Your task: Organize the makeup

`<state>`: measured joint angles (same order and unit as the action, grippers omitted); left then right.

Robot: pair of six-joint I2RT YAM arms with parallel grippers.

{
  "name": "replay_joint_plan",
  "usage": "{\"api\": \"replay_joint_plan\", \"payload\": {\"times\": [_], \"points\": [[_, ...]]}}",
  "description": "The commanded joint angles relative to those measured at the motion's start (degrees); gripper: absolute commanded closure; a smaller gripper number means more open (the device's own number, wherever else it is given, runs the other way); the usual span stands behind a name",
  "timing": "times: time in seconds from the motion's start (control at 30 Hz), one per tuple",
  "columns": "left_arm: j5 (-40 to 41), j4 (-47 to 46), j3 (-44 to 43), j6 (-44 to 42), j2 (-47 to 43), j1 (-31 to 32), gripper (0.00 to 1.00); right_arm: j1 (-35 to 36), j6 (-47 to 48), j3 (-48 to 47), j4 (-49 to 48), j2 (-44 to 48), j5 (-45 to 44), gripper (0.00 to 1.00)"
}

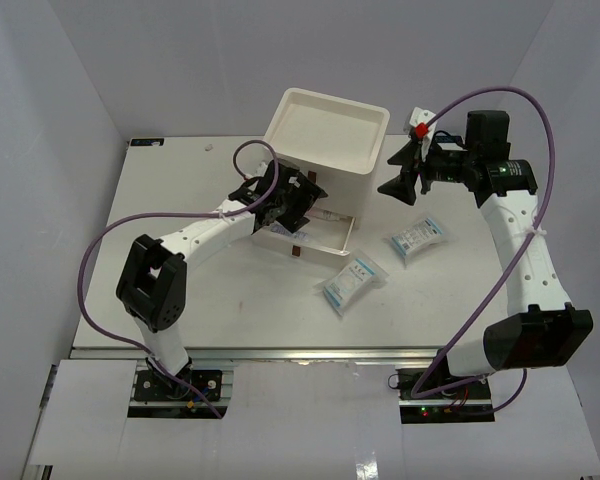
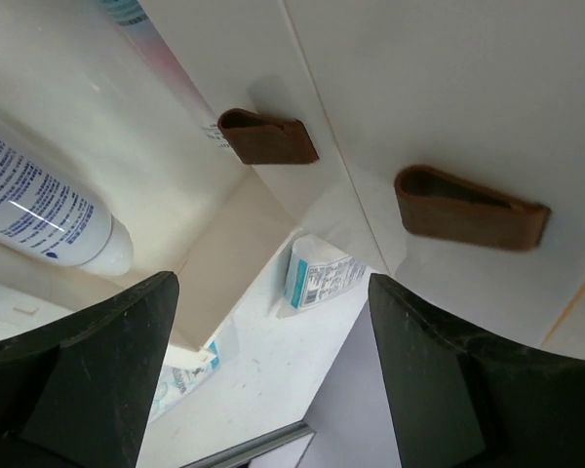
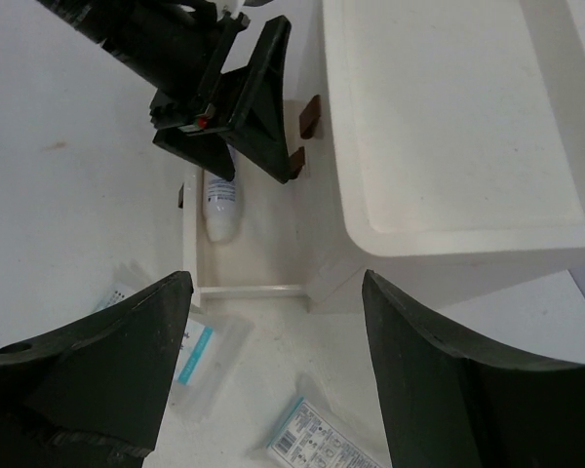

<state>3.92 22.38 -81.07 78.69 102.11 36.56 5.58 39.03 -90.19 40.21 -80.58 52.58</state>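
Top external view: the cream three-drawer box (image 1: 325, 130) sits mid-table with its lowest drawer (image 1: 322, 240) standing open toward the arms. The left gripper (image 1: 292, 205) hangs over that drawer, while the right gripper (image 1: 405, 170) hovers just beside the box's right wall, its jaws spread and bare. A white tube (image 1: 327, 215) lies in the drawer. One blue-and-white packet (image 1: 417, 238) rests on the table right of the drawer, and a second packet (image 1: 353, 282) lies nearer the arms, apart from the first. Left wrist view: the dark fingers (image 2: 88, 380) stand wide apart with nothing between them, so the jaws are released; the tube, printed in blue, lies in the drawer up left, and two brown handles (image 2: 473, 207) stick out from the drawer fronts. Right wrist view: its own jaws gape empty above the table, looking down on the box's recessed top, the left gripper over the drawer, the tube inside it, and both packets below.
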Motion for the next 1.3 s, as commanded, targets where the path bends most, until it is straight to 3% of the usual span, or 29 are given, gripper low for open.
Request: {"api": "replay_joint_plan", "payload": {"times": [0.0,0.13,0.23,0.4,0.47,0.53,0.87,1.0,1.27], "points": [[-2.9,-10.5,6.0,-17.6,-11.3,0.2,0.12,1.9,10.4,-2.6,4.4,-1.4,6.3,0.21],[-3.2,-14.6,16.6,-26.9,-21.1,0.2,0.16,7.7,9.2,-7.8,4.1,-5.3,-1.4,0.21],[-0.1,-15.5,25.2,-28.2,-30.6,0.0,0.23,11.4,4.5,-14.0,1.9,-9.4,-10.9,0.2],[1.9,-18.7,44.0,-24.8,-46.0,-0.6,0.49,14.8,1.1,-24.2,2.0,-18.8,-16.9,0.18],[2.6,-19.4,47.4,-22.7,-48.6,-0.9,0.63,15.5,0.3,-26.7,2.5,-21.5,-17.8,0.18],[2.6,-20.1,49.8,-22.0,-49.7,-1.2,0.68,16.1,-0.1,-27.6,2.5,-23.2,-18.1,0.19],[-2.5,-29.8,52.1,-22.6,-38.1,-2.4,0.72,18.2,-0.4,-25.8,1.3,-26.5,-21.8,0.25],[-6.2,-34.7,50.7,-22.6,-28.6,-3.4,0.74,18.5,-0.1,-25.0,1.2,-26.6,-22.3,0.4],[-7.1,-39.0,45.7,-23.3,-19.6,-4.3,0.76,18.9,0.2,-22.9,1.7,-26.9,-23.1,0.62]]}}
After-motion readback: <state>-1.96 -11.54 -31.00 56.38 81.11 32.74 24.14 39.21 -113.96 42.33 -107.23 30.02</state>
